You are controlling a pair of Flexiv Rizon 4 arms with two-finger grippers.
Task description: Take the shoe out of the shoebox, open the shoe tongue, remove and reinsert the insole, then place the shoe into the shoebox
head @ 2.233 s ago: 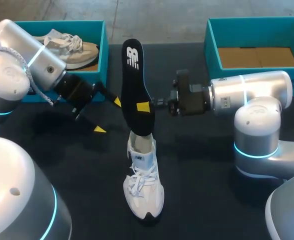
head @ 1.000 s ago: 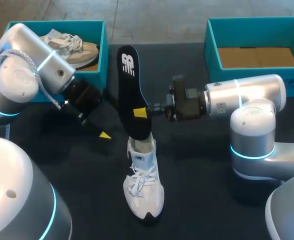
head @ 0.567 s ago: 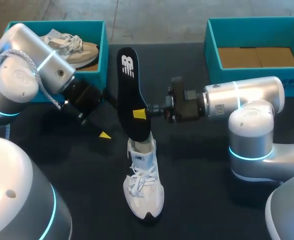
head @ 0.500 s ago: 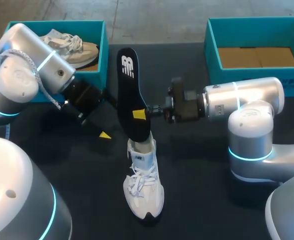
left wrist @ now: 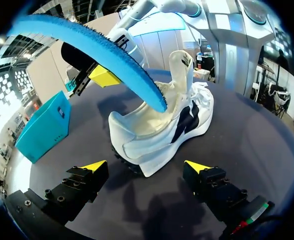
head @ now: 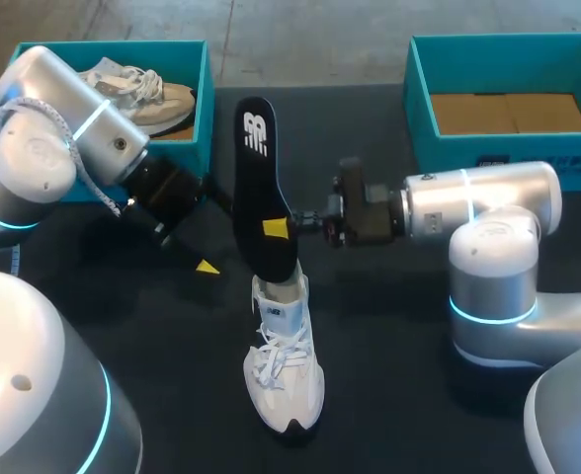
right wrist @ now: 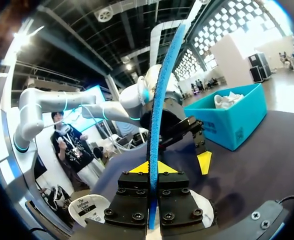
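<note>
A white shoe (head: pixel 286 355) stands on the black table, toe toward the front edge. The black insole (head: pixel 259 183) stands nearly upright over the shoe's heel, and its lower end dips into the shoe's opening (left wrist: pixel 154 107). My right gripper (head: pixel 279 226) is shut on the insole's edge; the right wrist view shows the blue insole (right wrist: pixel 161 105) edge-on between the shut fingers (right wrist: pixel 150 168). My left gripper (head: pixel 216 239) is open to the left of the insole, one yellow tip hidden behind it. In the left wrist view this gripper (left wrist: pixel 146 167) faces the shoe's heel (left wrist: pixel 137 147), apart from it.
A teal shoebox (head: pixel 206 94) at the back left holds a second, beige shoe (head: pixel 137 87). Another teal shoebox (head: pixel 419 104) at the back right shows only its brown cardboard floor (head: pixel 508 112). My right arm is at the right of the shoe.
My right arm has sunk a little and the insole has shifted slightly down, still in its grip. The left arm and the shoe have not moved.
</note>
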